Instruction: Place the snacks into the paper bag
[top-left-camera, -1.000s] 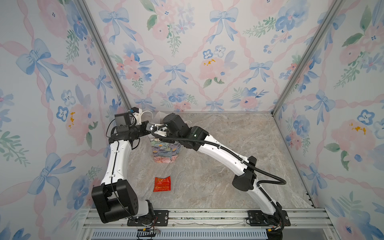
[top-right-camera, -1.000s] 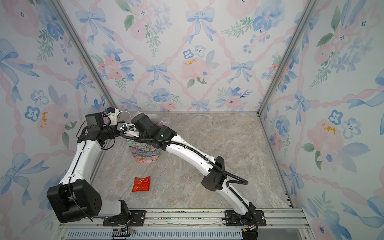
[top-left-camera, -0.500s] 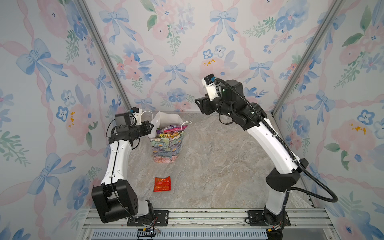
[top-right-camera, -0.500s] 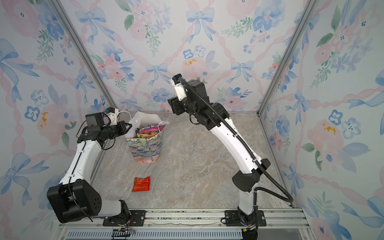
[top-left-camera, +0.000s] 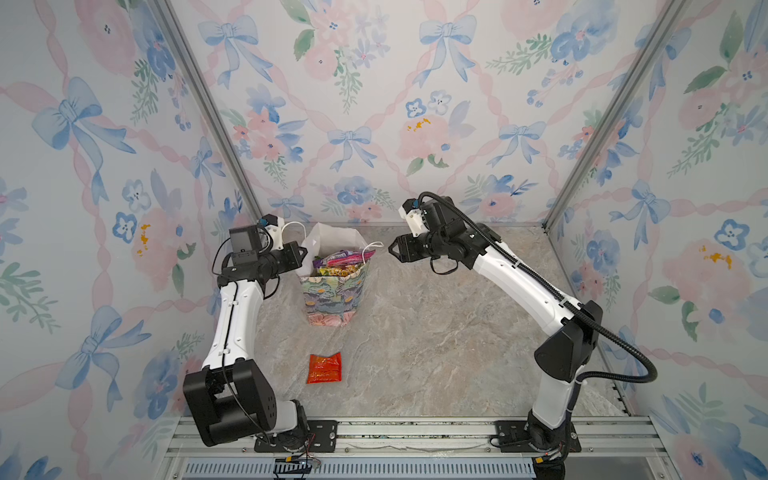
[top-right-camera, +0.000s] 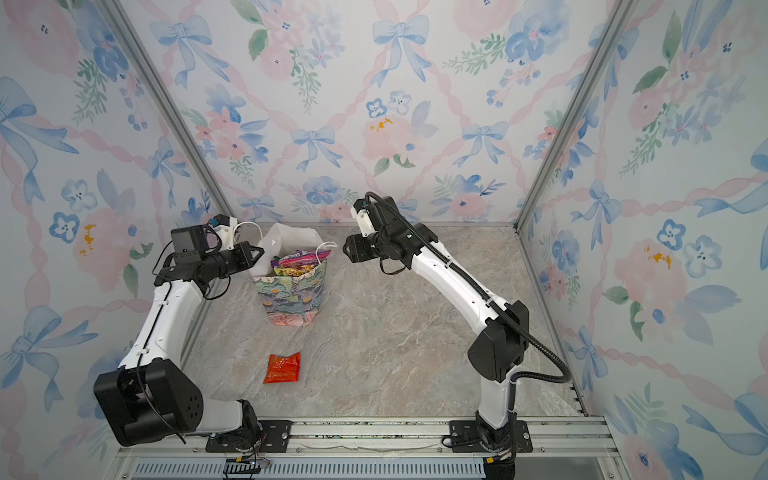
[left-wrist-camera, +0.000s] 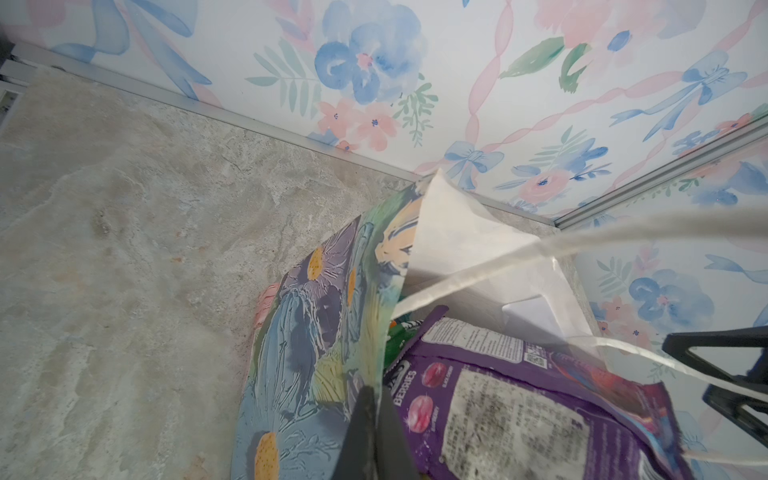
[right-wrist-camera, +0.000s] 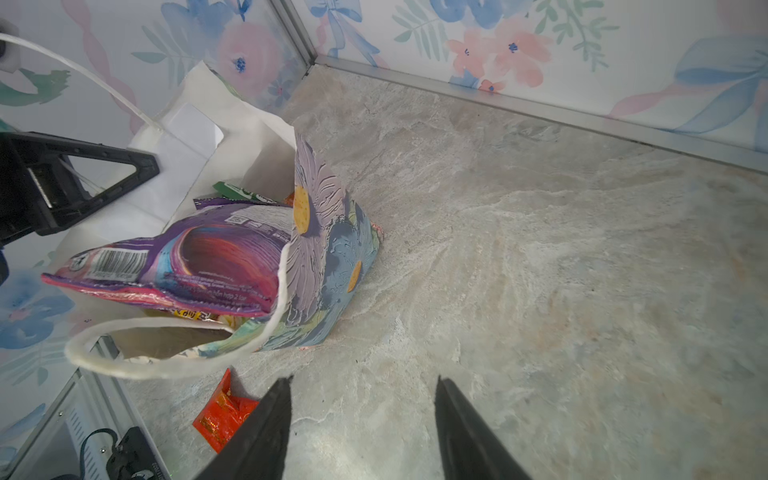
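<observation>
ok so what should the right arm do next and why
Probably move the right arm on toward the paper bag's rim: its jaws stand open and empty, and the red packet lies on the table outside the paper bag, whose rim the left arm pinches in shut jaws.

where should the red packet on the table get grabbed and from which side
Probably from straight above, jaws pinching across its middle: the red packet lies flat on the table, apart from the paper bag, with every edge open.
</observation>
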